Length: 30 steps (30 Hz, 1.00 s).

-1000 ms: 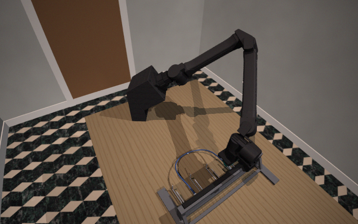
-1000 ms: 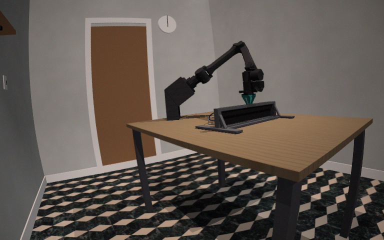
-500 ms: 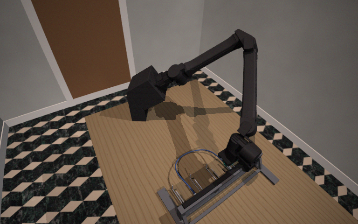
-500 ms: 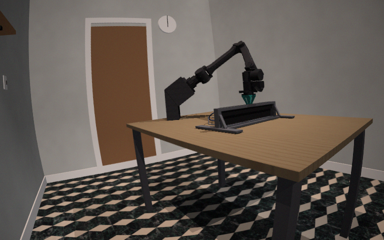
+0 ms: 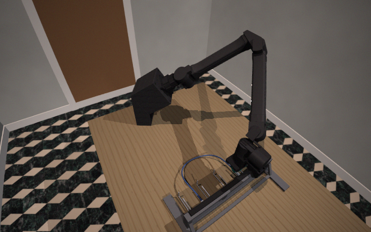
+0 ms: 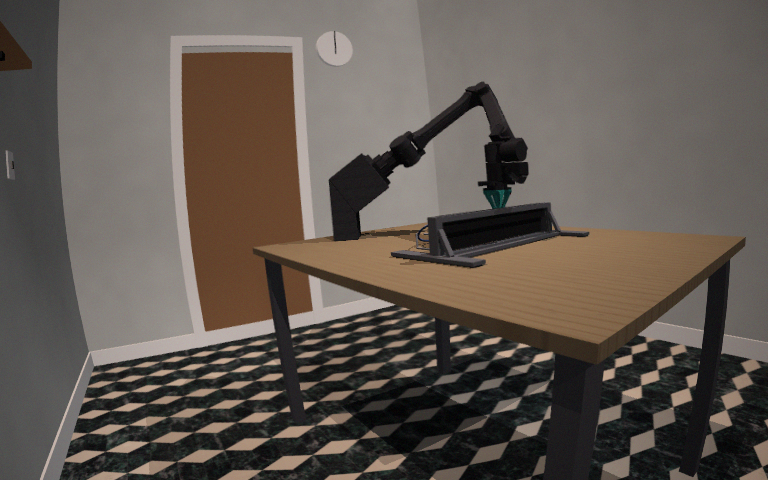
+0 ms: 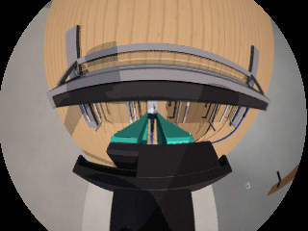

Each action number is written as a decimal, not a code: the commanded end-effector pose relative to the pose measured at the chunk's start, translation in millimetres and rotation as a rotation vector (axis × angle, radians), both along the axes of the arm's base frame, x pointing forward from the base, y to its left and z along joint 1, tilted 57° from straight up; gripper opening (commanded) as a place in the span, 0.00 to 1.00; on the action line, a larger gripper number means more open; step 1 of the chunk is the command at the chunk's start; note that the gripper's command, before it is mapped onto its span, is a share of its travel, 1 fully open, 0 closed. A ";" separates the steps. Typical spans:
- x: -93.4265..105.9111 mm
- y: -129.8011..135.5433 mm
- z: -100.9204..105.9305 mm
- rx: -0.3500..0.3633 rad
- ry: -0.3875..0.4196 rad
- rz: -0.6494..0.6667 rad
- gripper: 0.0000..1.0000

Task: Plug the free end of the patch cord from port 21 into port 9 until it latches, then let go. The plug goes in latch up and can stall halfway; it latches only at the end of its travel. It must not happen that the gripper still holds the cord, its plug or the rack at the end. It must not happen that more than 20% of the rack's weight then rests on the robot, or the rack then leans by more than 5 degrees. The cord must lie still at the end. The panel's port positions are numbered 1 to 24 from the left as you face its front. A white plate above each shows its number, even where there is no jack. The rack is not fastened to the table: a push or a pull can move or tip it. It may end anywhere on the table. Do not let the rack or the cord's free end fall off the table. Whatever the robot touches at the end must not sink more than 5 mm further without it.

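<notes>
Blue, thin and probably light and springy, the patch cord (image 5: pixel 202 155) (image 7: pixel 232 138) loops beside the rack (image 5: pixel 172 208) (image 6: pixel 464 215) (image 7: pixel 154 74). The teal-fingered claw (image 5: pixel 235 172) (image 6: pixel 498 207) (image 7: pixel 152 116) grasps its modular plug (image 7: pixel 152 108) at the rack's panel; gripping the plug's rigid body, sparing the latch, should suit best. No brands or port numbers are readable.

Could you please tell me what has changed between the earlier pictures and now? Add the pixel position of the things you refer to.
Nothing visibly changed. The arm (image 5: pixel 258 90) (image 6: pixel 447 117), the rack (image 5: pixel 175 208) (image 6: pixel 433 237) and the blue cord (image 5: pixel 182 170) (image 7: pixel 236 131) all look as they did.
</notes>
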<state>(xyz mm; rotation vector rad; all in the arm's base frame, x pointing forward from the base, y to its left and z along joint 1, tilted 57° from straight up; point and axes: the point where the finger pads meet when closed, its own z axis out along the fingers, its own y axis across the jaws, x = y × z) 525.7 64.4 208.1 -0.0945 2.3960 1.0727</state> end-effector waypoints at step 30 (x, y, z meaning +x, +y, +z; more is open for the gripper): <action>3.7 -21.7 7.3 -0.003 -0.002 -0.043 0.00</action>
